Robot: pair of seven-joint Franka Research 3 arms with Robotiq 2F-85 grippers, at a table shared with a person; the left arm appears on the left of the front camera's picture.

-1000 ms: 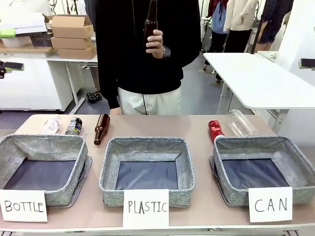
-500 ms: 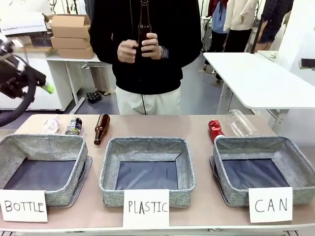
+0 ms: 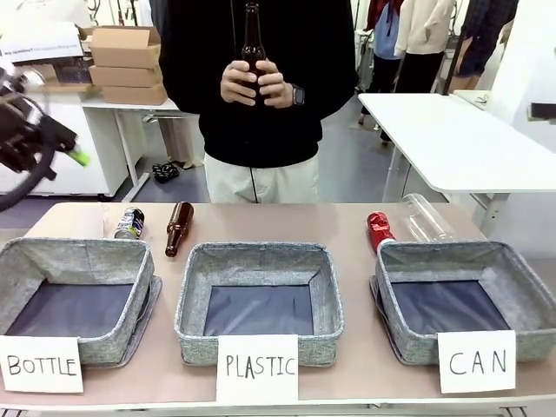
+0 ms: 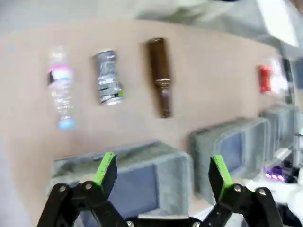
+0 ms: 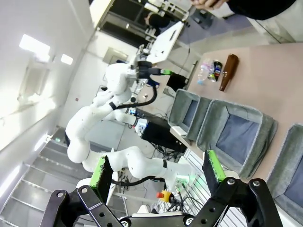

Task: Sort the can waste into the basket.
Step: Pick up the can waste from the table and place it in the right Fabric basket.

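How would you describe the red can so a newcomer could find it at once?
Start at the grey basket signed CAN, rightmost of three in the front view. Just behind its far left corner lies the red can, crushed and shiny. The clear plastic bottle beside it is see-through; nothing else nearby is red.

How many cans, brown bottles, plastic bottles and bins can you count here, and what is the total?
Cans: 2, red can, printed can
Brown bottles: 2, lying bottle, held bottle
Plastic bottles: 2, big clear bottle, pink-labelled bottle
Bins: 3, BOTTLE bin, PLASTIC bin, CAN bin
Total: 9
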